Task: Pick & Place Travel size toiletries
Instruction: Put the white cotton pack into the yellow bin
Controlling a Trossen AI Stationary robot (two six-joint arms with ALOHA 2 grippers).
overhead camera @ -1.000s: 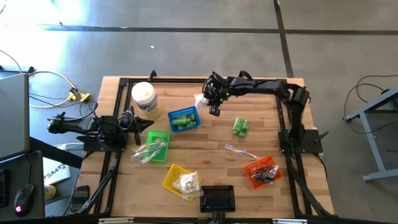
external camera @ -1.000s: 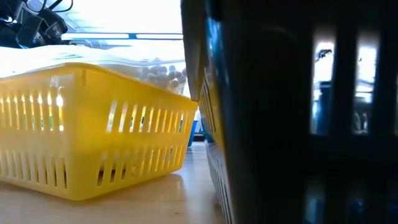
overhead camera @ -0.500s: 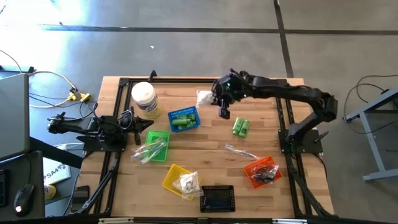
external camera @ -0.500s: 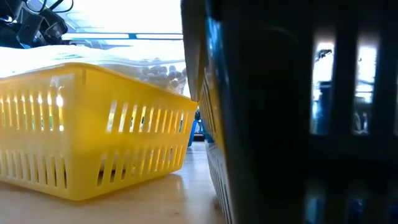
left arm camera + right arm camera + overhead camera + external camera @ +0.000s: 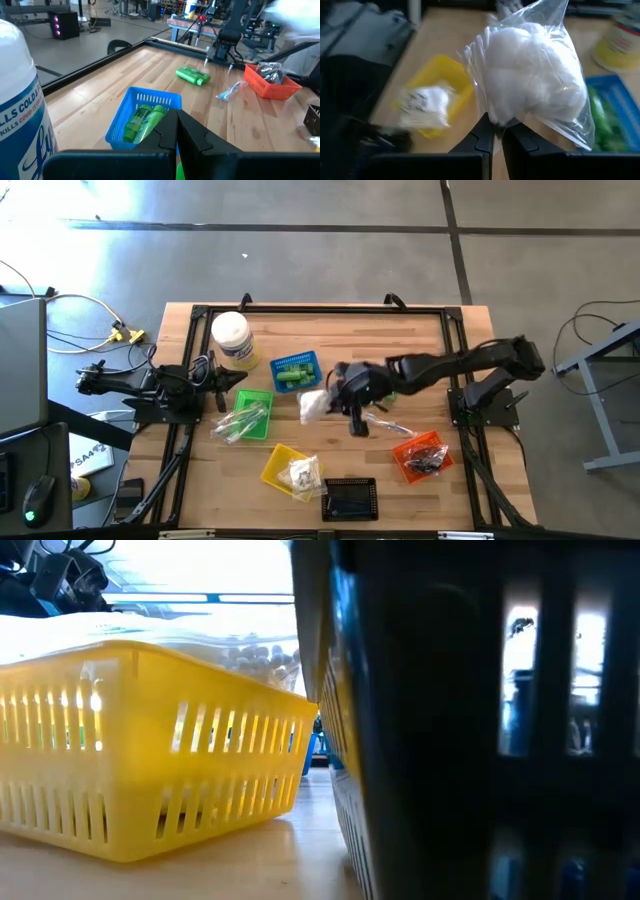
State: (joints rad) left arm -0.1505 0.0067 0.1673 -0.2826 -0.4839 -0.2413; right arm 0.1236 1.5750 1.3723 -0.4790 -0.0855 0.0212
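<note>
Grey concrete floor [image 5: 300,240] all around the wooden table [image 5: 330,325], glossy with a broad pale glare toward 10 o'clock; dark seam line [image 5: 300,227] across the floor at 12 o'clock, a second seam [image 5: 455,240] running diagonally toward 1 o'clock; yellow and white cables [image 5: 90,315] looped on the floor at 9 o'clock; grey metal stand [image 5: 600,370] at 3 o'clock, a thin cable beside it; dark desk edge with a mouse [image 5: 35,500] at 8 o'clock. Beyond the table, in the left wrist view, an open workshop: a dark cabinet with pink lights [image 5: 62,25], workbenches and clutter farther back [image 5: 190,20]; bright window light [image 5: 190,570] in the low view.
</note>
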